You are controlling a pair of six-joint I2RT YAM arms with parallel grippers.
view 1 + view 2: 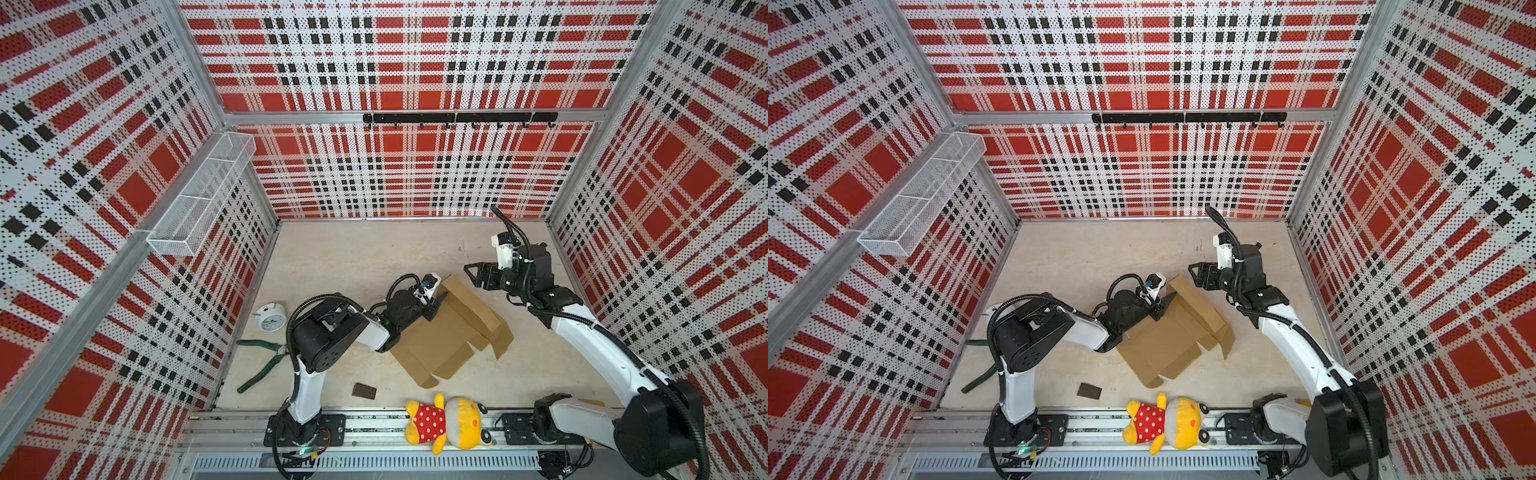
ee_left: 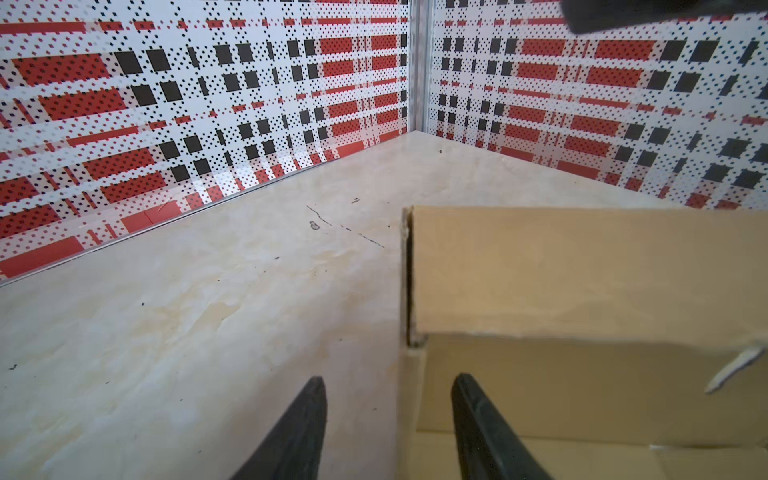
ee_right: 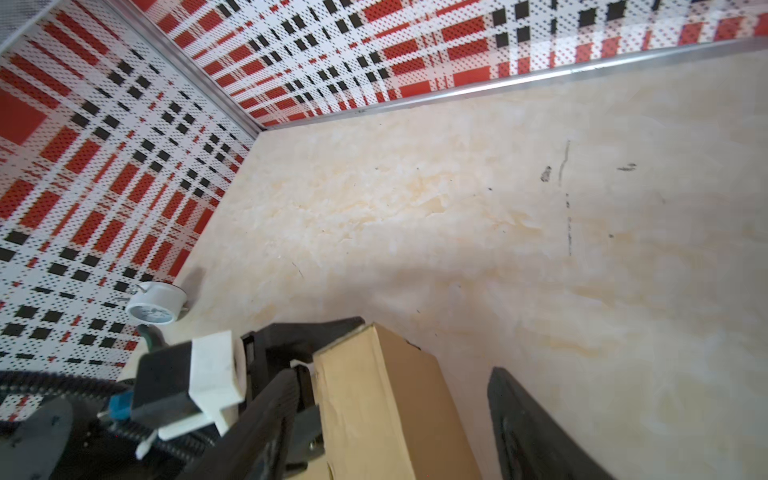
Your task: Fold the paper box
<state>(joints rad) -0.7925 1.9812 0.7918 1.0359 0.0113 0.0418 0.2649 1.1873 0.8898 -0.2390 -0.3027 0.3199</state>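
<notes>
- The paper box (image 1: 436, 345), plain brown cardboard and half formed, lies on the table (image 1: 353, 257) just right of centre in the lower half of both top views. One long wall stands up along its upper right edge, and loose flaps spread at its right end.
- I judge the step in hand to be raising the side wall at the box's upper left corner. To do it well, I would keep that wall between the fingers, close gently near the corner, and turn it along its crease without dragging the whole box.
- My left fingers (image 2: 299, 428) are apart and straddle that low wall. In the left wrist view one is outside over the bare table and one inside the box. They clamp nothing, and I cannot tell whether either brushes the cardboard.
- My right fingers (image 3: 523, 428) are also spread wide and hold nothing. In both top views they hover above and to the right of the box, near its standing wall but apart from it.
</notes>
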